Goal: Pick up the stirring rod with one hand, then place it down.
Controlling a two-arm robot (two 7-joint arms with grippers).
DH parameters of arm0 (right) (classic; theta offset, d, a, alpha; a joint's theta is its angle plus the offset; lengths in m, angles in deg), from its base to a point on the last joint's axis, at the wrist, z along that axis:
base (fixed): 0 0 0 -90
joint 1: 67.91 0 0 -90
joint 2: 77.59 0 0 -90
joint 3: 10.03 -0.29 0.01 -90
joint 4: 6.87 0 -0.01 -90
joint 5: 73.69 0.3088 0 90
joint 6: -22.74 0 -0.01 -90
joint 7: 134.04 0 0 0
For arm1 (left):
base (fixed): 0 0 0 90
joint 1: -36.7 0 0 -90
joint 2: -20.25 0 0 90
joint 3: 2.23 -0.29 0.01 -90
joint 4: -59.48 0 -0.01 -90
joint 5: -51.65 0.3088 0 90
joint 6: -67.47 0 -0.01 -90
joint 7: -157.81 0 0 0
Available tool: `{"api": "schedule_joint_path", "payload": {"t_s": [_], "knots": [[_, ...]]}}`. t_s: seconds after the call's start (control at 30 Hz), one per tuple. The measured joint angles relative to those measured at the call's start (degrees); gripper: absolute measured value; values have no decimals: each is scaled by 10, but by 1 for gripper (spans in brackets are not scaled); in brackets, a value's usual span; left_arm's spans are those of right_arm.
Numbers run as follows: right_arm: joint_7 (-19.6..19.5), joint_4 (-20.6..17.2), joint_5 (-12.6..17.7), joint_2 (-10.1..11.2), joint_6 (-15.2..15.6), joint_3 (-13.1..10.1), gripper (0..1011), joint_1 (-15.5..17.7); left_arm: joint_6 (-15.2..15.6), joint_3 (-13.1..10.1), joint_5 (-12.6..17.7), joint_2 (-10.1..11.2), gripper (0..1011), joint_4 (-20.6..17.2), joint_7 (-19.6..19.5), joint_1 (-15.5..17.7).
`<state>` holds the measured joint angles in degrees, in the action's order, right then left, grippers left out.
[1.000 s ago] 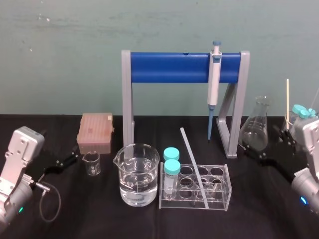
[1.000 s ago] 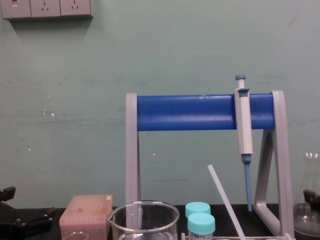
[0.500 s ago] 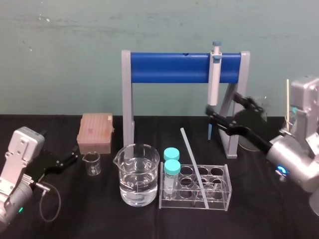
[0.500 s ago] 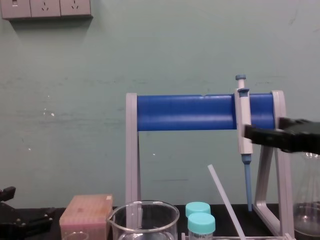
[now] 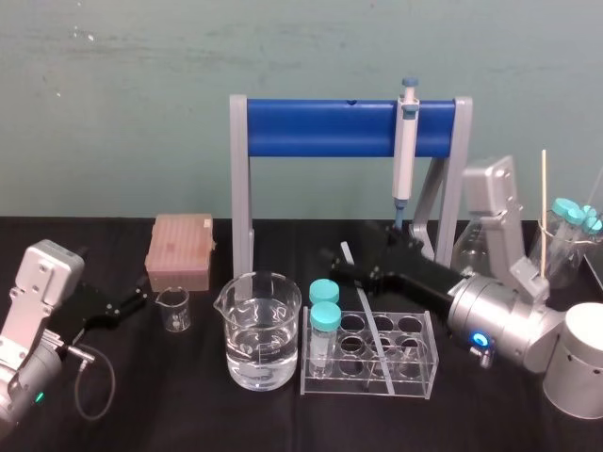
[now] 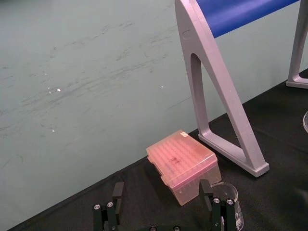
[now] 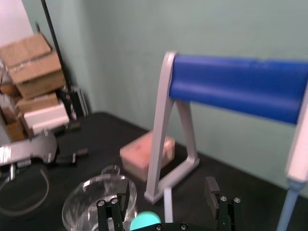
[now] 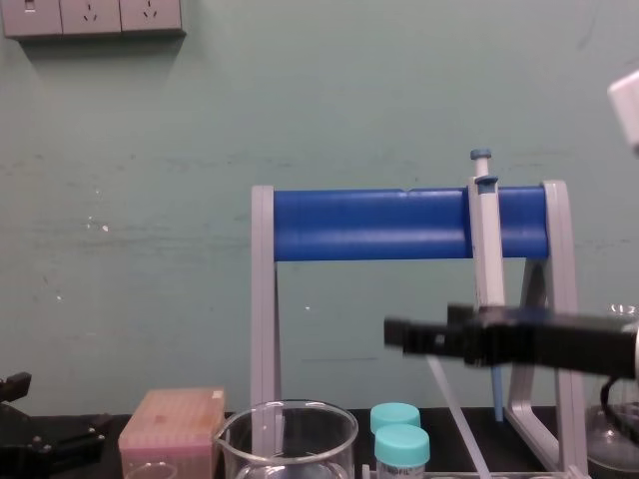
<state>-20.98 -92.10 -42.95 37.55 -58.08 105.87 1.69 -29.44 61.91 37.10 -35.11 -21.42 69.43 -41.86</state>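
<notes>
Stirring rod (image 5: 374, 331) faces outstretched right gripper (image 7: 165, 186) (fingers (image 7: 211, 192) apart).

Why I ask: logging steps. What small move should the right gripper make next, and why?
Probably lower the right gripper a little before closing: its open jaws straddle the top of the rod leaning in the rack. The left gripper sits open by the pink box.

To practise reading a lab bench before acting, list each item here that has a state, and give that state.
stirring rod, leaning in the test tube rack, not lifted
right gripper, open, jaws either side of the rod's upper end
left gripper, open, parked by the small beaker
pipette, hanging upright on the stand
large beaker, upright, part filled with clear liquid
capped tubes, upright in rack, caps on
tip box, closed
</notes>
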Motion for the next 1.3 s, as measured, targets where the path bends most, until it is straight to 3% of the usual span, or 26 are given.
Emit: {"api": "schedule_joint_path", "payload": {"t_s": [0.27,0.6,0.9,1.1,1.3], "knots": [[2,22,-17,-5,26,14,1003,-6,0,0,0,0,1000,0,0,0],[0,37,-47,-11,29,22,1003,-14,0,0,0,0,1000,0,0,0],[0,36,-45,-11,29,21,1003,-14,0,0,0,0,1000,0,0,0],[0,36,-43,-10,29,20,908,-14,0,0,0,0,1000,0,0,0],[0,36,-42,-10,29,20,735,-14,0,0,0,0,1000,0,0,0]]}}
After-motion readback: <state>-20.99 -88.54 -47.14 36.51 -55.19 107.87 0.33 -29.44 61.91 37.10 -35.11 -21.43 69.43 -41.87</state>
